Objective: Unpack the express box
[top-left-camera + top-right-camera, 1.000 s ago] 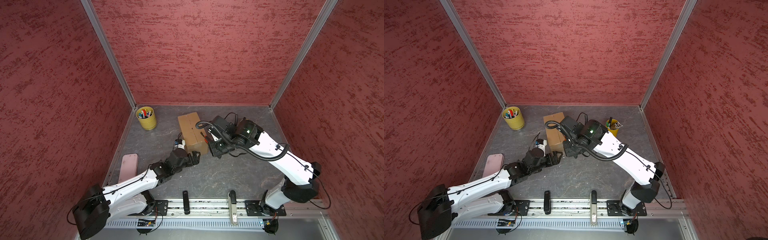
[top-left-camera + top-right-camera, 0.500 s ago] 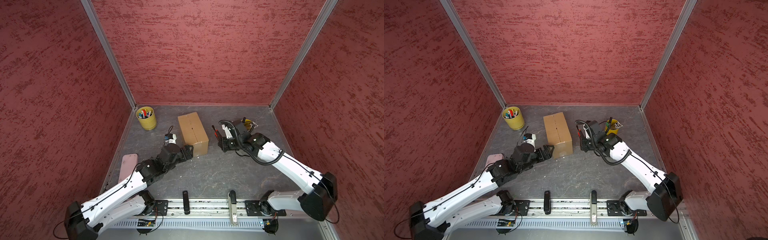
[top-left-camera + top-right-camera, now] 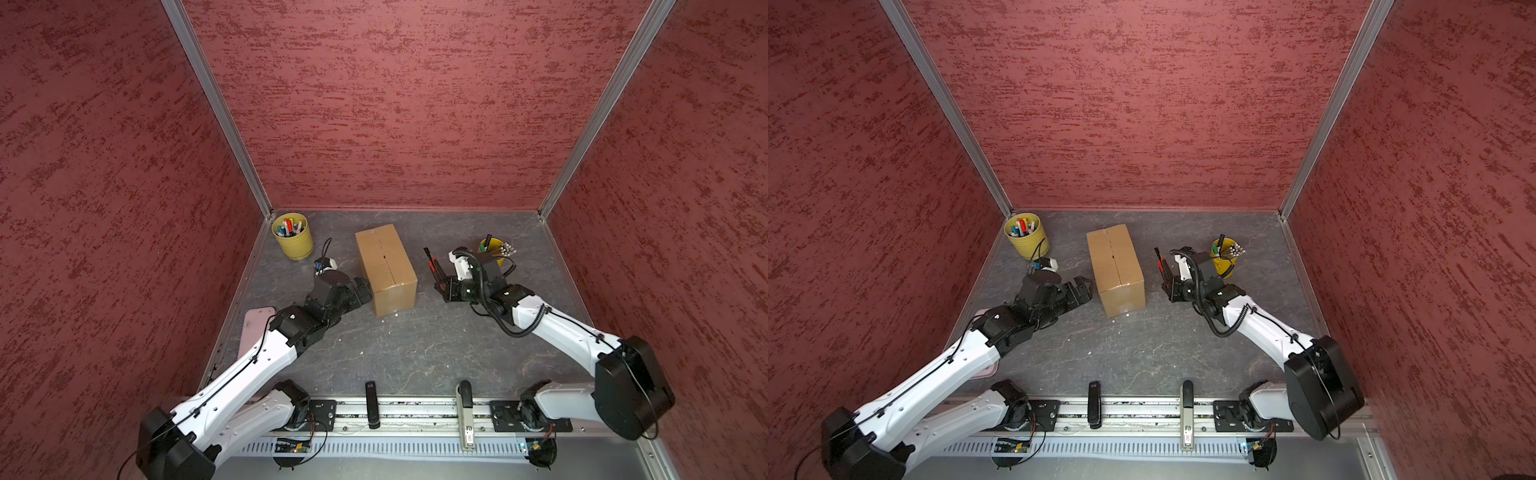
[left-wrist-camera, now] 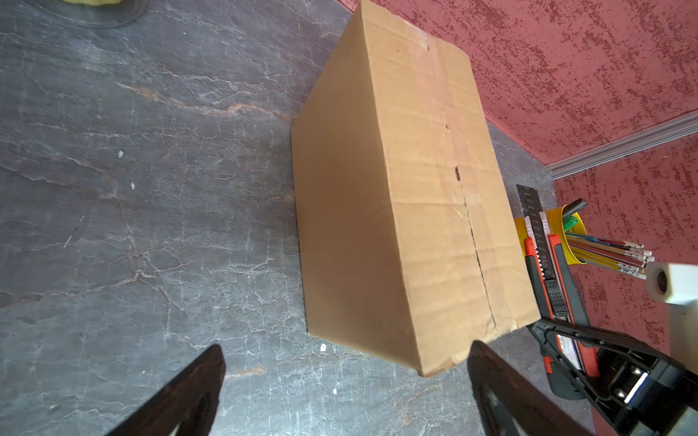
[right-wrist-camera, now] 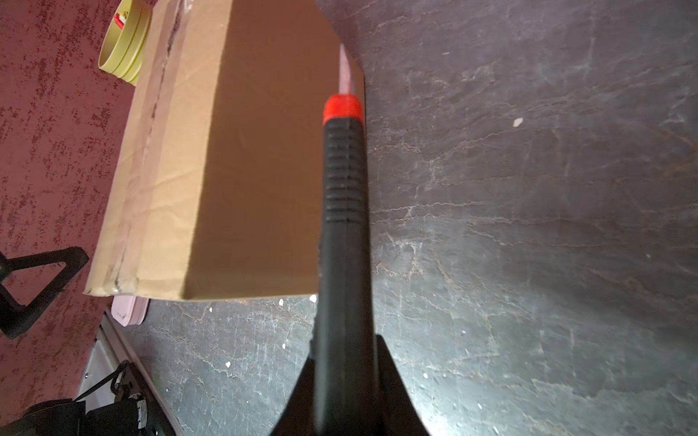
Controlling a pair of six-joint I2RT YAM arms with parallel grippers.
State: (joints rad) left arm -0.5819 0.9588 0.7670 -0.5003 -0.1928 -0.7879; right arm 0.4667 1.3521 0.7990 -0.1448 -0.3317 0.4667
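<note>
Express box [image 3: 386, 270] stood in middle of bench [image 3: 415, 345], flaps shut, centre seam taped. Left pincer [image 3: 1083, 289] spread wide, raised high beside box's left wall near front corner, gap visible between. Right pincer [image 3: 446, 286] pinched black-red utility knife [image 5: 343, 188] by handle, blade out, right of box, apart from it. Yellow cup [image 3: 494, 251] just behind.

In both top views the box [image 3: 386, 270] stands mid-floor, barring the straight way across. The left gripper [image 3: 362, 290] crowds its left wall; the knife [image 3: 432, 266] stands in the gap at its right. The floor [image 3: 395, 357] at lower centre lies bare. A pen cup [image 3: 293, 243] blocks the upper-left corner, a pencil cup [image 3: 1228, 261] the upper right.
</note>
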